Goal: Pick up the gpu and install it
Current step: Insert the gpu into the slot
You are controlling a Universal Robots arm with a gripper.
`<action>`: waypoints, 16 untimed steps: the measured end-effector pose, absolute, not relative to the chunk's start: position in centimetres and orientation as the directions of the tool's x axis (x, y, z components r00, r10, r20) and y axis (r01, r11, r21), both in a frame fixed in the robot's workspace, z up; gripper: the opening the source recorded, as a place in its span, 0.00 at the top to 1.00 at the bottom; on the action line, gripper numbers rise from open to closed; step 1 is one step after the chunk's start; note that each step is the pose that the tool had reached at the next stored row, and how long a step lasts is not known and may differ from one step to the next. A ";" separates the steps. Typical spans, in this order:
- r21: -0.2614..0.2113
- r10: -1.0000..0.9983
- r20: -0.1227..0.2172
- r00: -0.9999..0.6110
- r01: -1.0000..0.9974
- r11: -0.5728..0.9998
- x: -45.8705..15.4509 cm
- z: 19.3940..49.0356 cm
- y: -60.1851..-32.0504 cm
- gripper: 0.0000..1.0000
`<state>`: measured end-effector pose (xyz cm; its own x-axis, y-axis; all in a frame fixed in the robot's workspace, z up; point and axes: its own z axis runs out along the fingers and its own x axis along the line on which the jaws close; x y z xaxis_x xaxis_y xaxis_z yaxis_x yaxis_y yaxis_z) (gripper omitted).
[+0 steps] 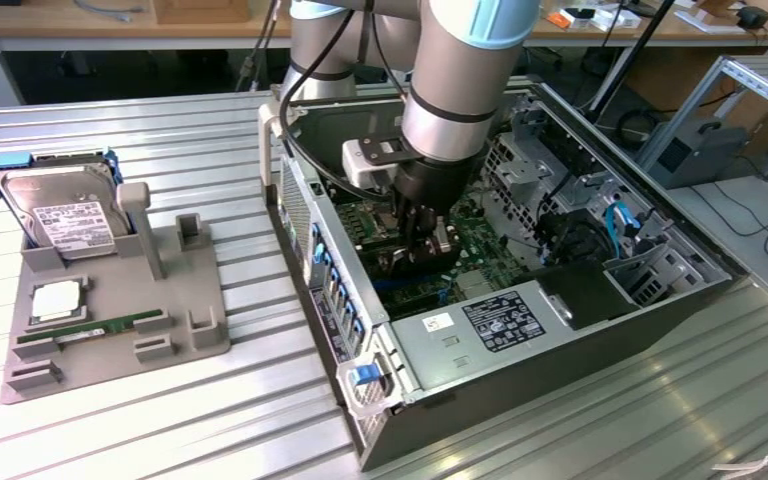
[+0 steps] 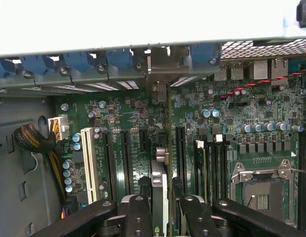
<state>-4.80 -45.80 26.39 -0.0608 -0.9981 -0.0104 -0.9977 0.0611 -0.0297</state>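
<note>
Gripper (image 2: 160,207) clamped on gpu (image 2: 159,185), edge-on, inside computer case (image 1: 491,340) over motherboard (image 2: 232,123)

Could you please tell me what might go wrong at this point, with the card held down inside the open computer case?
1. The gpu stands edge-on between the gripper fingers over the motherboard; if it sits off its slot, pressing could strain card or board.
2. Its bracket end lines up near the rear slot opening and could catch on the frame.
3. The fingers reach close to neighbouring slots and might knock them.
</note>
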 end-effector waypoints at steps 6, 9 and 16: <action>-0.031 -0.998 0.017 -0.060 -0.998 0.060 -4.8 26.3 -45.6 0.73; -0.031 -0.998 0.017 -0.060 -0.998 0.060 -4.8 26.3 -45.6 0.73; -0.031 -0.999 0.017 -0.038 -0.999 0.038 -4.8 26.3 -45.5 0.73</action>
